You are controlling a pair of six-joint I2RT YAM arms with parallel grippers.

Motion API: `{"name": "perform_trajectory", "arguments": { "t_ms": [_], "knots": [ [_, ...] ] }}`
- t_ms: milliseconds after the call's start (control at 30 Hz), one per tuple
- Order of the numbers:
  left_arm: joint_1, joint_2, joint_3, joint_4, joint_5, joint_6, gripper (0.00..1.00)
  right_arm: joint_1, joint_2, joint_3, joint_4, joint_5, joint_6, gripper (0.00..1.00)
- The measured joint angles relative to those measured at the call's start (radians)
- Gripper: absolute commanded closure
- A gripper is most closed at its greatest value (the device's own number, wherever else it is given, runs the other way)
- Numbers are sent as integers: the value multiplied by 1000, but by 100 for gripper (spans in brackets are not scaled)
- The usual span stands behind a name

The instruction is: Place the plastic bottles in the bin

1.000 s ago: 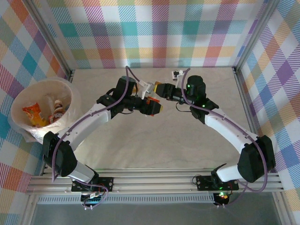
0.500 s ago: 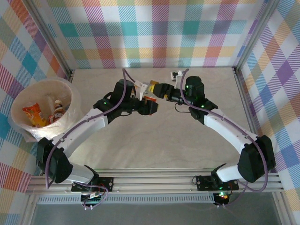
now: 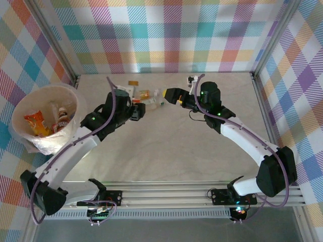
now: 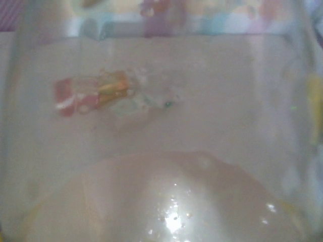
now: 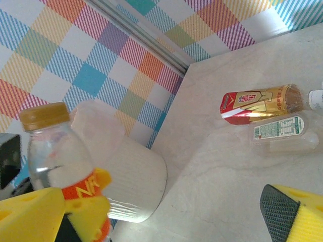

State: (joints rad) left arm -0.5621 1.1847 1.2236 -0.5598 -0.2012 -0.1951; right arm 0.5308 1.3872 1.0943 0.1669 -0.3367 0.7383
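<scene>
1. Pastel plaid walls (image 3: pixel 166 30) box in a pale marbled counter (image 3: pixel 166 146). The bin (image 3: pixel 43 98) stands at its far left edge, with 2 things lying inside: an orange snack bag and a red-labelled bottle (image 3: pixel 62 120).
2. Mid-counter, the left hand (image 3: pixel 140 112) appears to be pinching a gold-capped bottle (image 5: pixel 53 151), clear with an orange label. The right wrist view shows it upright and off the counter, and clear plastic blurs the left wrist lens.
3. Close by, the right hand (image 3: pixel 173 96) hangs with its yellow-padded fingers (image 5: pixel 30 217) spread wide, holding nothing.
4. Loose bottles (image 3: pixel 144 94) lie toward the back of the counter, between the 2 hands. Among them is a red-and-gold bottle (image 5: pixel 257 105) just beside a clear bottle with a green-and-white label (image 5: pixel 280 128).
5. The step in hand looks like the carry: the pinched bottle has to travel left to the bin, which is well apart from it.
6. Doing it well likely means keeping the pinch firm on the slick plastic and raising the bottle above the rim before crossing it. Release should come only over the middle of the opening, so the bottle drops in rather than glancing off the edge. The forearm should also pass clear of the loose bottles, to avoid scattering them.
</scene>
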Motion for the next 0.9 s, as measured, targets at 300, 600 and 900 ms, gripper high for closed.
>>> {"name": "perform_trajectory", "arguments": {
  "t_ms": [300,600,900],
  "knots": [
    [237,-91,116,-117,-136,-26,47,0,34,8,1,-14,-7,0],
    [488,-91,172,-18,-123,-135,47,0,38,10,10,-37,-19,0],
    [688,-93,82,160,-220,-437,43,0,38,11,35,-83,-26,0]
  ]
}}
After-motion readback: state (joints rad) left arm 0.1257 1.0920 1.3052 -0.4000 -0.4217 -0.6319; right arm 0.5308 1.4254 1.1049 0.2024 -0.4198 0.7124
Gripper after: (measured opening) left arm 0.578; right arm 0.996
